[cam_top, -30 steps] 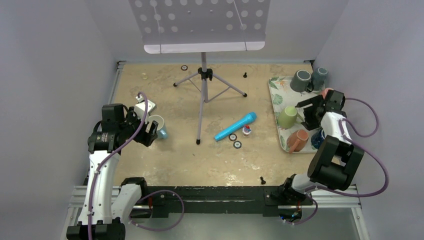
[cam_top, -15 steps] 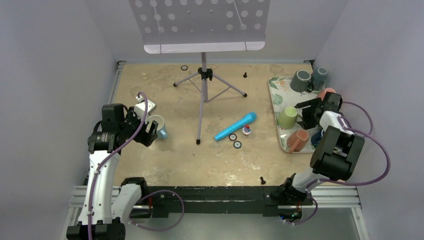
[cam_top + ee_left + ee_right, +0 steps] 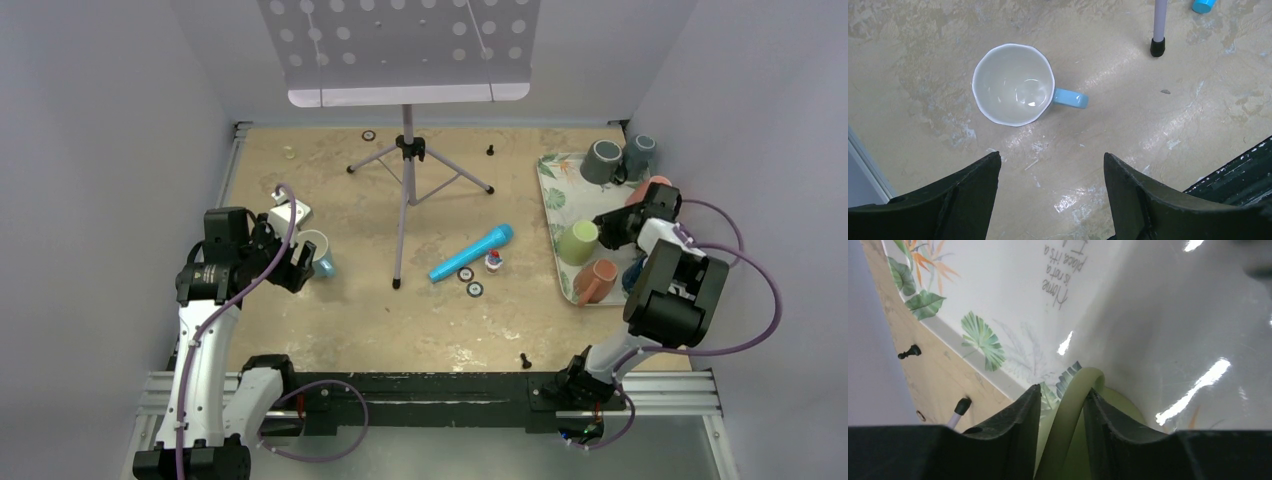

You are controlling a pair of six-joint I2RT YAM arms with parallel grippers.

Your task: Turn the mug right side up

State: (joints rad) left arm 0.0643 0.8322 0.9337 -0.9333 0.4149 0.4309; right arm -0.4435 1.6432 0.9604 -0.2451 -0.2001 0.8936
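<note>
A light green mug [image 3: 577,240] sits on the floral tray [image 3: 555,190] at the right; from above it shows no opening. My right gripper [image 3: 612,228] reaches it from the right. In the right wrist view the mug's curved green handle [image 3: 1073,410] runs slantwise between the jaws of my right gripper [image 3: 1063,389], not yet touching both fingers. Over bare table at the left, my left gripper [image 3: 1052,156] hangs open and holds nothing. Just beyond its tips stands an upright white mug with a blue handle [image 3: 1013,84], the white mug [image 3: 314,248] also showing beside the left gripper [image 3: 300,262] from above.
The tray also carries two grey mugs [image 3: 602,162], an orange mug [image 3: 597,282] and a dark blue one [image 3: 634,277]. A music stand [image 3: 405,150] rises mid-table. A blue microphone [image 3: 472,253] and small round parts [image 3: 472,289] lie near its foot.
My right gripper's jaws have narrowed from wide open around the green mug's handle, and its wrist has shifted slightly toward the back. The left arm has not moved.
</note>
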